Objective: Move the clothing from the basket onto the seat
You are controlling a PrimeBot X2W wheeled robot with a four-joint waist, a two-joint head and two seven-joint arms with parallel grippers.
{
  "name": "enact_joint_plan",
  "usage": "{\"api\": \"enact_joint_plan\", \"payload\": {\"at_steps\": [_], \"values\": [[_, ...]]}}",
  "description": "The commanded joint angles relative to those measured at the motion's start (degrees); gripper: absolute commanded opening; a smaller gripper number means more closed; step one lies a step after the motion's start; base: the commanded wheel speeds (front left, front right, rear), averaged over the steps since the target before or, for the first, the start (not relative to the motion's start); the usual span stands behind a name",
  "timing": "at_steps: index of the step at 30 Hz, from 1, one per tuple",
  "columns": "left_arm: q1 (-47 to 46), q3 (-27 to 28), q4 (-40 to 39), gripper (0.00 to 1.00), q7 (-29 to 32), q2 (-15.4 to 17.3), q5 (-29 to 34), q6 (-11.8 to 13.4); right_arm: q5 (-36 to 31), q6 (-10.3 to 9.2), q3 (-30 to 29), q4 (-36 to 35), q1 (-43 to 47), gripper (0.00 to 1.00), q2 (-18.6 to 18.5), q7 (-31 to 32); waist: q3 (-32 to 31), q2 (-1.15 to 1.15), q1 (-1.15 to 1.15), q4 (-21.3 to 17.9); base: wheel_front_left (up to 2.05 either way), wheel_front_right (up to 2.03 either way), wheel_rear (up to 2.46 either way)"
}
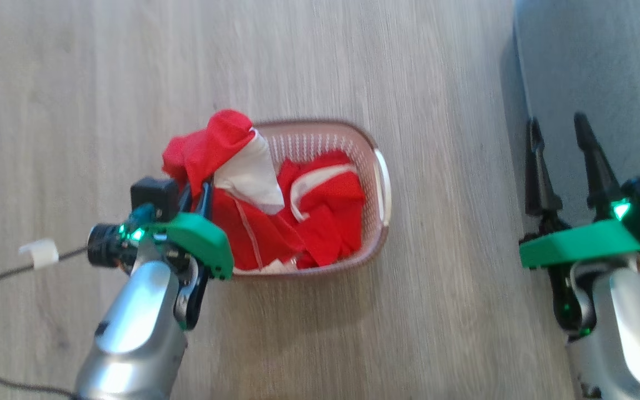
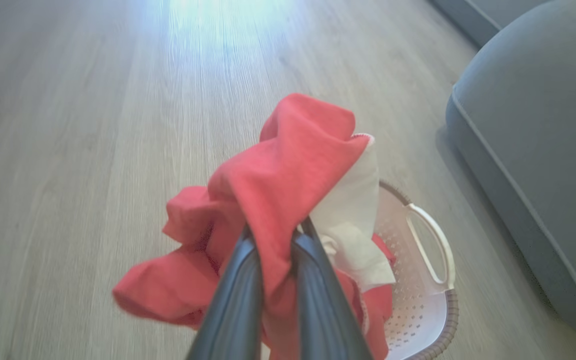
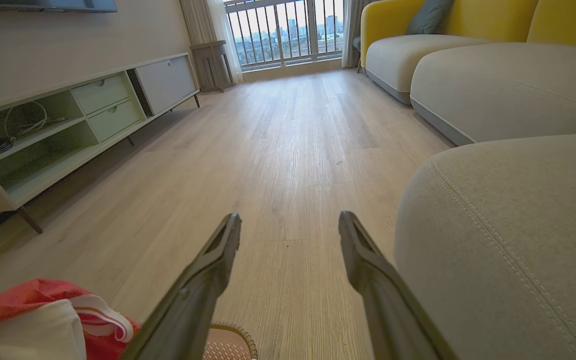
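Red, white-trimmed clothing (image 1: 325, 216) is filling the cream basket (image 1: 383, 188), one white-lined fold rising over its left end. The grey seat (image 1: 592, 61) is standing apart, to the basket's right.

I see the basket (image 1: 378, 166) on the floor (image 1: 75, 83) straight ahead, with the seat (image 1: 603, 66) off to its right, apart from it. The clothing (image 1: 325, 211) lies in the basket, with one piece raised above the basket's left end and pinched in the left gripper (image 2: 274, 231). The right gripper (image 1: 556, 120) hangs at the seat's left edge, fingers spread.
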Motion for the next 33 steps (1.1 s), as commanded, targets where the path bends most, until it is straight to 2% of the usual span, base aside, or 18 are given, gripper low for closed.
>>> {"api": "enact_joint_plan", "payload": {"at_steps": [1, 9, 17, 33], "values": [[0.34, 1.97, -2.6, 0.0, -0.79, 1.52, -0.07, -0.1, -0.6, -0.01, 0.94, -1.44, 1.03, 1.0, -0.85, -0.37, -5.86, -0.01, 0.01, 2.79, 0.0, 0.0, 0.0], [11.49, 4.91, -15.59, 0.0, -0.79, 2.73, 0.44, 0.56, -1.6, -0.01, 1.07, 0.55, 6.12, 1.0, -2.26, -0.37, -13.69, -0.01, 0.01, 3.56, 0.0, 0.0, 0.0], [19.38, 6.79, -21.71, 0.0, -0.74, 4.43, -0.38, 1.47, -2.06, -0.01, 2.66, 2.74, 10.32, 1.0, -3.59, -0.37, -20.18, -0.01, 0.01, 3.48, 0.0, 0.0, 0.0], [22.26, 7.32, -26.29, 0.0, 0.86, 6.07, -1.12, 3.22, -2.1, -0.01, 3.52, 3.48, 11.08, 1.0, -3.71, -0.37, -21.03, -0.01, 0.01, 3.15, 0.0, 0.0, 0.0]]}}
